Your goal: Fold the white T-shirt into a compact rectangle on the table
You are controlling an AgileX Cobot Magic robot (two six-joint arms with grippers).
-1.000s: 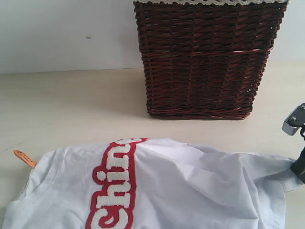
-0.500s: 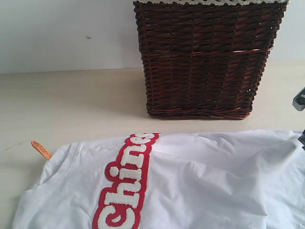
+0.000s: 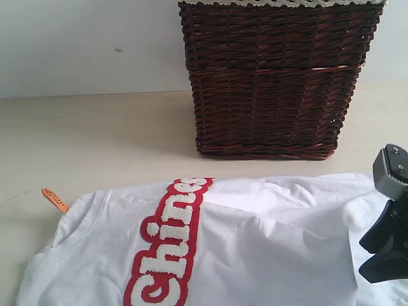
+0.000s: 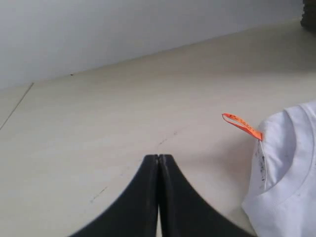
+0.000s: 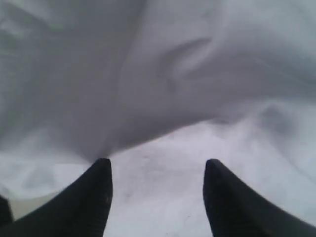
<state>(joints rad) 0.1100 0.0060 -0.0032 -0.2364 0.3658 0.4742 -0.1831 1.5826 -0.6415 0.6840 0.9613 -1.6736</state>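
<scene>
The white T-shirt (image 3: pixel 255 248) lies spread along the front of the table (image 3: pixel 95 140), its red patch with fuzzy white letters (image 3: pixel 169 245) facing up and its orange neck tag (image 3: pixel 55 199) sticking out at the left. At the shirt's right end my right gripper (image 3: pixel 377 255) hangs just above the cloth; the right wrist view shows it open (image 5: pixel 157 165) with white fabric (image 5: pixel 163 89) beneath. My left gripper (image 4: pixel 158 158) is shut and empty over bare tabletop, a little away from the collar (image 4: pixel 284 163) and the tag (image 4: pixel 242 126). It is out of the exterior view.
A dark brown wicker basket (image 3: pixel 274 76) stands on the table behind the shirt, right of centre. A pale wall (image 3: pixel 89 44) backs the table.
The shirt was dragged to the right and stretched flat. The right gripper then let go and has come back into view over the shirt's right end, where cloth has slackened into a fold.
</scene>
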